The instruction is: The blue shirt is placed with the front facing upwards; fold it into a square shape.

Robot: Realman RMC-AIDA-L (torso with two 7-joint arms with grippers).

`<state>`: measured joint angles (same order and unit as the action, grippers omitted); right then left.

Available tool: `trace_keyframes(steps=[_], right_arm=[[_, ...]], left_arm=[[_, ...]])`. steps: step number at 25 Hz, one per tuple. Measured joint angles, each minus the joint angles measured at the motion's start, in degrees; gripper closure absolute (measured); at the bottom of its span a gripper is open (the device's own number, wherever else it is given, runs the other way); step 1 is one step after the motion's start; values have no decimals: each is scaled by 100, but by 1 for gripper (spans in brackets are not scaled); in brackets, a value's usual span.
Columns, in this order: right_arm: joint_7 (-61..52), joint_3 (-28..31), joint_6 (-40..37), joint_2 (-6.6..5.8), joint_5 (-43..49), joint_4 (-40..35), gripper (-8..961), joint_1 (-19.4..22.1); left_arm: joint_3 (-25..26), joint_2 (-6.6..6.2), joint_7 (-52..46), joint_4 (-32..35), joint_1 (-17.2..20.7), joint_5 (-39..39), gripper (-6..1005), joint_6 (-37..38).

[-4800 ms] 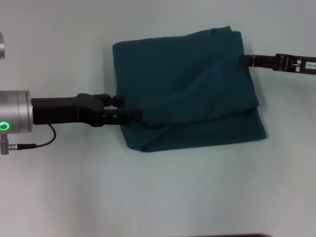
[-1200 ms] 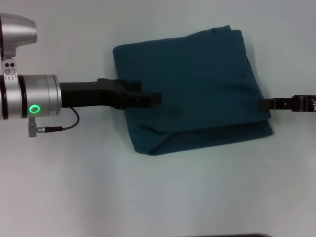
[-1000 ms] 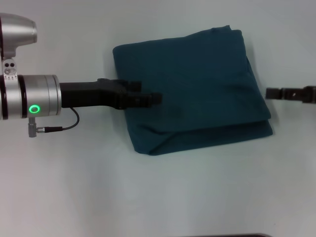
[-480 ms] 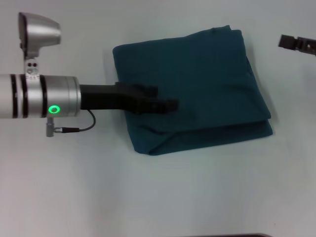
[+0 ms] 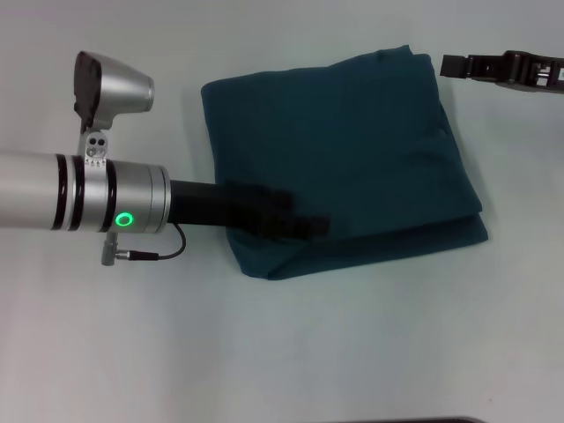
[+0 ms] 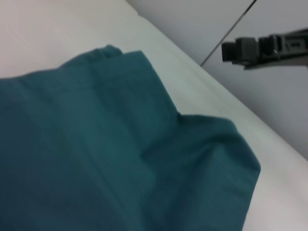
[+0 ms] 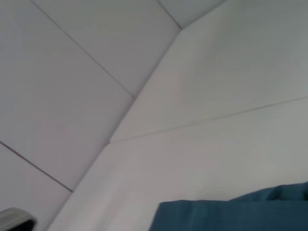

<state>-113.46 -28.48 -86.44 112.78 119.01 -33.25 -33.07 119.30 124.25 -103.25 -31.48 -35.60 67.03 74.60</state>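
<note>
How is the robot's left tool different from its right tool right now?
The left tool reaches over the blue shirt, above its near left part; the right tool sits off the cloth, beside the shirt's far right corner. The left arm shows a thick silver barrel with a green light; of the right arm only a thin black end shows. Both tools are black.

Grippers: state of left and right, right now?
Left gripper: over the near-left part of the folded blue shirt; open.
Right gripper: off the shirt, beside its far right corner, holding nothing; cannot be told.
</note>
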Motion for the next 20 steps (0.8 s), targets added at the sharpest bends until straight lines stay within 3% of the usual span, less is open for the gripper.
trace_keyframes(steps=[9, 20], right_arm=[[-223, -560, 800, 108, 0, 67, 877, -201], [-228, -859, 1026, 200, 0, 74, 936, -272]], left_arm=[[-113, -67, 6, 39, 30, -195, 72, 84], [-60, -102, 7, -226, 37, -341, 72, 480]])
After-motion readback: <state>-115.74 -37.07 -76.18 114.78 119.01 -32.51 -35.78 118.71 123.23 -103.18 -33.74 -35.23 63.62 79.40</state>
